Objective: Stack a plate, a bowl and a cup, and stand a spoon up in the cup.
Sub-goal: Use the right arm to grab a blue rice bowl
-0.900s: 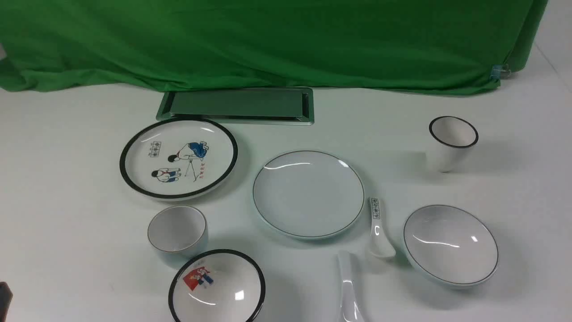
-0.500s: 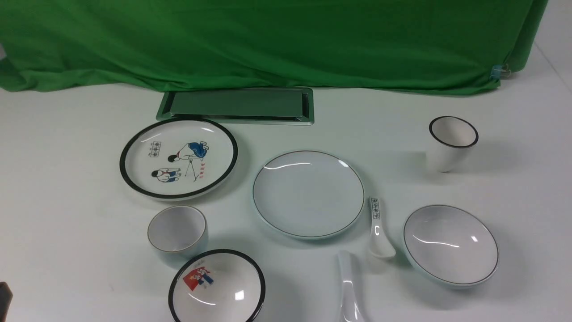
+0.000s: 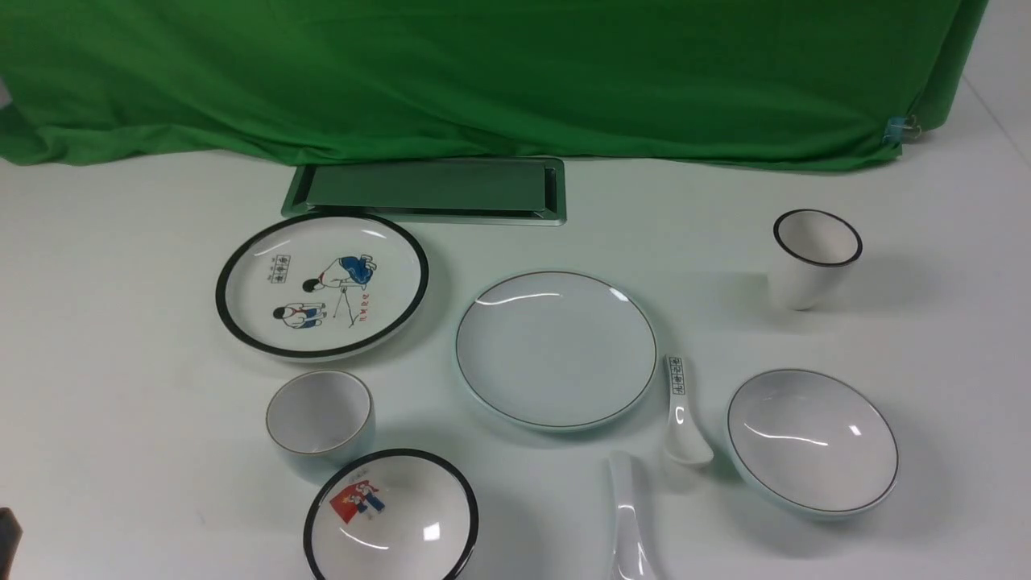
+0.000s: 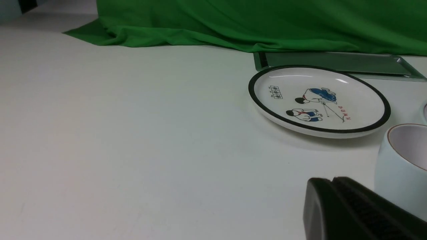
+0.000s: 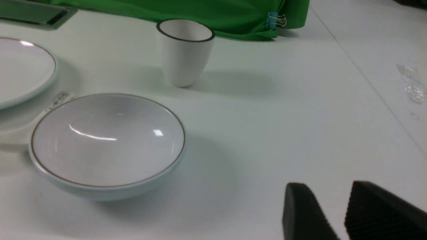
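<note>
The plain plate (image 3: 556,348) lies mid-table. To its right sits the plain bowl (image 3: 812,440), which takes up the left part of the right wrist view (image 5: 106,146). The squat cup (image 3: 320,415) stands at the front left and shows at the edge of the left wrist view (image 4: 403,166). At the front edge lies the plain white spoon (image 3: 628,524), partly cut off. My left gripper (image 4: 333,181) is shut and empty, well above the table, left of the cup; only a dark sliver (image 3: 6,538) of it reaches the front view. My right gripper (image 5: 330,187) is open and empty, to the right of the bowl.
A black-rimmed cartoon plate (image 3: 322,283), a black-rimmed picture bowl (image 3: 391,515), a taller black-rimmed cup (image 3: 815,258) and a spoon with black characters (image 3: 683,411) share the table. A metal tray (image 3: 427,189) lies before the green cloth (image 3: 483,72).
</note>
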